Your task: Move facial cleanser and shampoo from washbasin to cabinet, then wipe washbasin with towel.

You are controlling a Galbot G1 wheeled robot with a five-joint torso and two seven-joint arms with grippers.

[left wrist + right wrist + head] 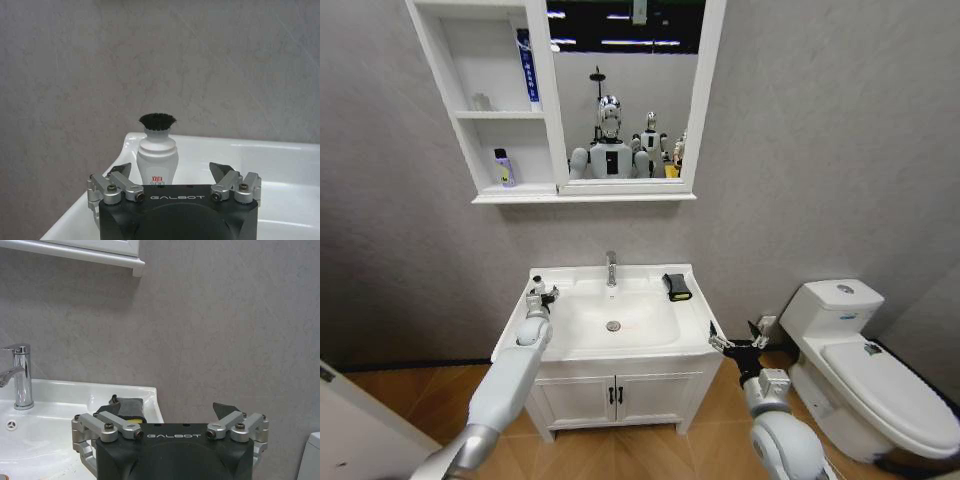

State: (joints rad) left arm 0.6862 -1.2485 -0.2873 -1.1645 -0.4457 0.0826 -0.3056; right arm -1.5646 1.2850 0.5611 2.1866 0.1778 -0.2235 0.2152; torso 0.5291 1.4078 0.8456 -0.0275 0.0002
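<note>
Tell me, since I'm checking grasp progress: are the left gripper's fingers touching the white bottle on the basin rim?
Apart. In the left wrist view the left gripper is open, its fingers spread either side of the white bottle with gaps showing.

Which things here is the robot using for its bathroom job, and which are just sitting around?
For the job: white ceramic washbasin; white wall cabinet with open shelves; small black folded towel; white bottle with black bristly top, just ahead of the open left gripper; open right gripper beside the basin's right front corner.
Just there: white toilet; white two-door vanity.
</note>
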